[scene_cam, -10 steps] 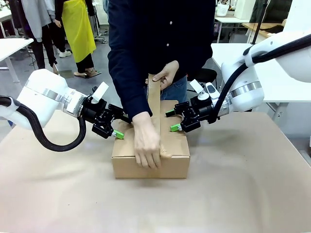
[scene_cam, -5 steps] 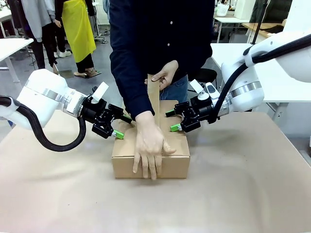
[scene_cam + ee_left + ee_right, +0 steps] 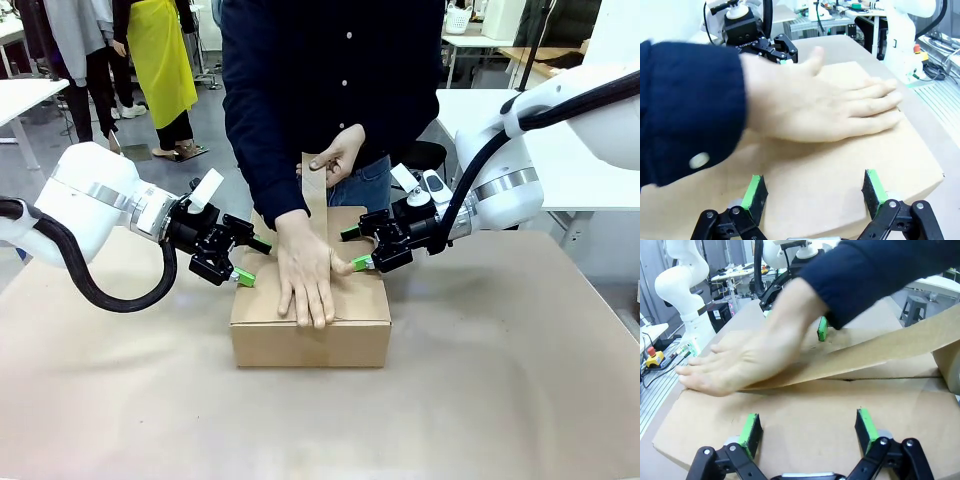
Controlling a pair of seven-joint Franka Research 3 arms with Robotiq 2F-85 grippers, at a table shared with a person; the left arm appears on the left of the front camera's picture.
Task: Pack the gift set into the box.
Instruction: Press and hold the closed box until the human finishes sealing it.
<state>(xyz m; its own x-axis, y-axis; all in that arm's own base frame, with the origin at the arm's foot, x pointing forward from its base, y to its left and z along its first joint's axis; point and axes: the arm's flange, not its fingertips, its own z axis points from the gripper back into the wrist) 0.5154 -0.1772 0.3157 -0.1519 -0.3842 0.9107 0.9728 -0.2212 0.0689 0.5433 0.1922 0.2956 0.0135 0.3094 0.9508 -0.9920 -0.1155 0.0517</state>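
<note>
Since half a second ago, the person's hand (image 3: 305, 278) has slid back up from the front edge and now lies flat on top of the brown corrugated cardboard box (image 3: 310, 330), fingers pointing toward you, pressing down a brown paper tape strip (image 3: 317, 190). The person's other hand (image 3: 340, 155) holds that strip's upper end up above the far side of the carton.

Your two arms sit as they were. Your left end effector (image 3: 238, 263) is at the box's left top edge, jaws spread apart, gripping nothing; in the left wrist view its green pads (image 3: 754, 196) straddle the box top with bare cardboard between them. Your right end effector (image 3: 356, 249) is at the right top edge, equally spread and empty; the right wrist view shows its green pads (image 3: 750, 429) wide over the lid.

The box stands closed at the middle of the tan desk (image 3: 500, 400), between the two end effectors.
</note>
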